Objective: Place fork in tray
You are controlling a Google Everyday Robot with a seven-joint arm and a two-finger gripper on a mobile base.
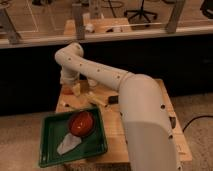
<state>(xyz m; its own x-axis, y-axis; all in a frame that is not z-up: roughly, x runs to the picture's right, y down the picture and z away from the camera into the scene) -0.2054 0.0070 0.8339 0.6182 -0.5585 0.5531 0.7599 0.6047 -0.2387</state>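
Gripper (70, 86): jaws apart, nothing held, well above the table just beyond the tray's (96, 143) far-left corner.
Fork (98, 100): seemingly the pale sliver beyond the tray's far rim, untouched.
Risk: a thin, flat piece may slip from closing jaws.

Small wooden counter (114, 145) in foreground, pale grain. Grey-beige floor (22, 132) around it. Thin black cable (197, 122) curling on floor at right. Behind counter, low dark wall (30, 75) topped by pale ledge (150, 32). Grey metal posts (78, 20) rise from ledge, glass panes between. Beyond glass: second wooden table (100, 26), black star base of office chair (140, 11), light floor. Dim, warm indoor light.
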